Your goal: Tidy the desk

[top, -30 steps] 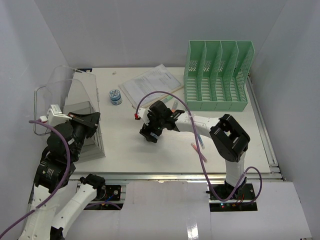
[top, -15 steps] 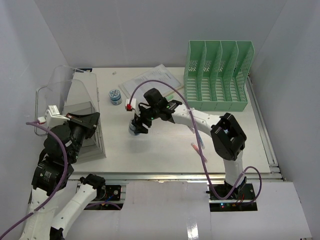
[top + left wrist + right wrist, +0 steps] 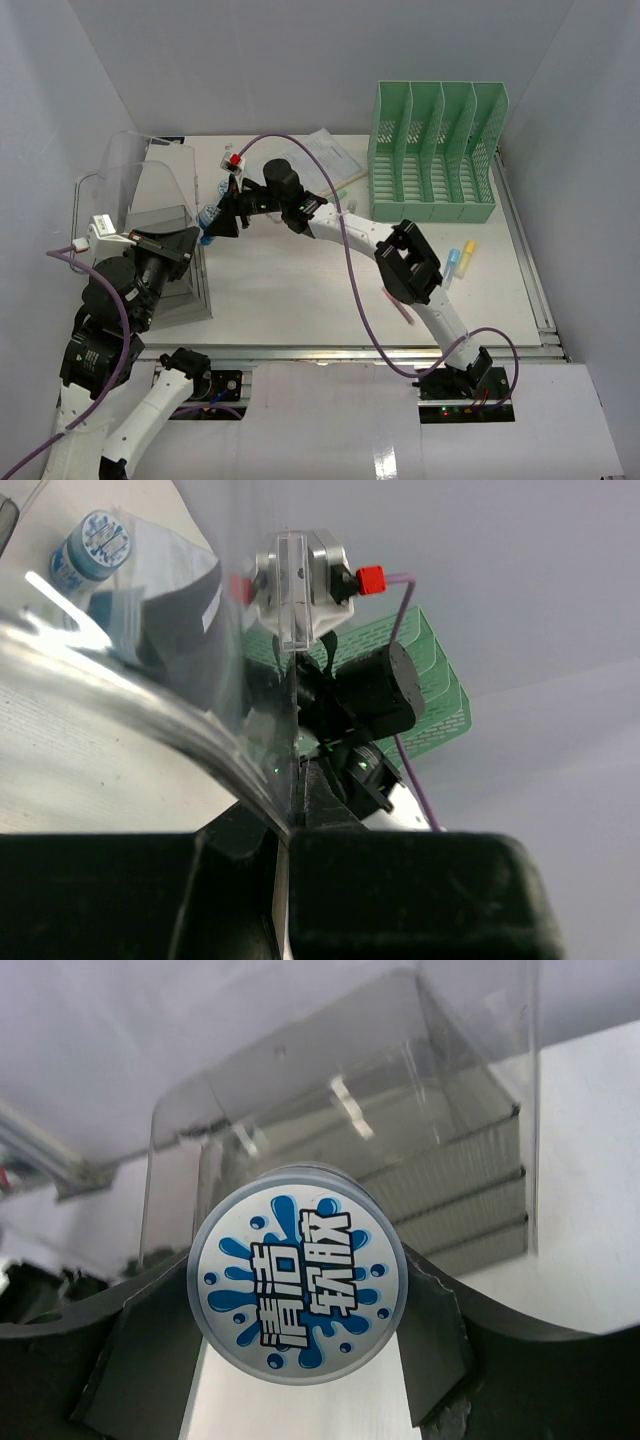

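The white desk [image 3: 300, 290] carries all the items. My right gripper [image 3: 213, 227] is shut on a small round jar [image 3: 298, 1295] with a blue-and-white splash label. It holds the jar in the air just in front of the clear plastic bin [image 3: 150, 185]. The bin fills the background of the right wrist view [image 3: 400, 1110]. My left gripper [image 3: 178, 243] is shut on the bin's front wall, whose clear edge [image 3: 285, 810] runs between the black fingers. Through that wall the left wrist view shows the right gripper's body [image 3: 370, 690] and a like jar [image 3: 95, 545] apart from it.
A mint-green file rack [image 3: 435, 150] stands at the back right. Papers [image 3: 315, 160] lie beside it. A yellow and a blue marker [image 3: 460, 260] lie right of the right arm, a pink pen left of it. The metal rail [image 3: 330, 350] runs along the front edge.
My right gripper has carried the jar from the desk's middle to the left and back, up to the bin. Its arm now stretches across, baring the markers. The left gripper has stayed on the bin.
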Robot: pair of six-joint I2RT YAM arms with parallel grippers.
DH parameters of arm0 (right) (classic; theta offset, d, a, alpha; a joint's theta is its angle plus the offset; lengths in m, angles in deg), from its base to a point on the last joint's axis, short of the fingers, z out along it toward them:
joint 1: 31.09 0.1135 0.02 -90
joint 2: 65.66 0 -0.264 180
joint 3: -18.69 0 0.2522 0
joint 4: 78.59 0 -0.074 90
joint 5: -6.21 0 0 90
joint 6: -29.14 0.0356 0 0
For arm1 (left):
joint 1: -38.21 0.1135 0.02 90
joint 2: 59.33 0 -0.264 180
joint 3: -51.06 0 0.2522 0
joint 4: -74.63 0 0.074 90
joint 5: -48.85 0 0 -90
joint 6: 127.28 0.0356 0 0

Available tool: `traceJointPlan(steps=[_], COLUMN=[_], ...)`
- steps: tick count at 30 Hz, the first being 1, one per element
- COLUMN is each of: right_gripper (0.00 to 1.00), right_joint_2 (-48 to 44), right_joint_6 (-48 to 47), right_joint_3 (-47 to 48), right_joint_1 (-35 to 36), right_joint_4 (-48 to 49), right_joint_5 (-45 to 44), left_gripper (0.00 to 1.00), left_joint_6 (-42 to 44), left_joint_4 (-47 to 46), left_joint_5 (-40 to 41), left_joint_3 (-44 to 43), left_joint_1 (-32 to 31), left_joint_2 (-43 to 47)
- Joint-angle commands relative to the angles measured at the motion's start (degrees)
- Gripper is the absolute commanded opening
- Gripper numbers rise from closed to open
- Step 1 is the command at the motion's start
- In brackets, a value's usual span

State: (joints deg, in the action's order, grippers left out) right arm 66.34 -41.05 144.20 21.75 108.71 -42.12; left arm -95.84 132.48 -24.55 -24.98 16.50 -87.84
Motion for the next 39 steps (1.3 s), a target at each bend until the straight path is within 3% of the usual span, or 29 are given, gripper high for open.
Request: traceJointPlan(steps=[1, 11, 13, 16, 19, 22, 32, 36, 39], right_gripper=[0.08, 0.09, 0.13, 0.37, 0.74, 0.93, 0.98, 0.98, 0.96], right_joint_2=[3.3, 7.7, 9.4, 11.2, 11.1, 8.7, 3.6, 2.5, 3.8], right_joint_6=[12.6, 3.3, 1.9, -0.7, -3.2, -6.9, -5.7, -7.6, -13.3], right_joint_3=[10.7, 14.3, 15.5, 16.1, 15.2, 11.1, 4.9, 6.1, 10.3], right_joint_1=[1.7, 6.9, 8.0, 9.0, 9.1, 8.4, 3.2, 0.4, -0.6], right_joint_4=[14.8, 16.8, 16.9, 17.4, 18.0, 19.8, 19.7, 8.6, -2.7], right_joint_5=[-2.5, -17.0, -19.9, -22.6, -22.4, -21.8, -11.9, -16.4, -25.4], left_gripper=[0.0, 0.0, 0.0, 0.0, 0.0, 0.0, 0.0, 0.0, 0.0], left_joint_6=[1.3, 1.2, 1.2, 1.0, 0.9, 0.9, 1.1, 1.1, 1.1], left_joint_4=[-4.3, -4.7, -4.5, -4.3, -4.3, -4.1, -4.5, -4.3, -4.5], left_joint_5=[-1.4, -1.9, -1.9, -1.9, -2.1, -2.1, -2.4, -2.6, -2.8], left_joint_3=[-0.7, 0.7, 0.9, 1.0, 1.0, 1.2, 0.3, -0.1, 0.1], left_joint_1=[-0.3, -0.2, -0.3, -0.3, -0.3, -0.3, -0.4, -0.3, -0.3], left_joint_2=[0.5, 0.8, 1.0, 1.2, 1.4, 1.5, 1.1, 1.2, 1.3])
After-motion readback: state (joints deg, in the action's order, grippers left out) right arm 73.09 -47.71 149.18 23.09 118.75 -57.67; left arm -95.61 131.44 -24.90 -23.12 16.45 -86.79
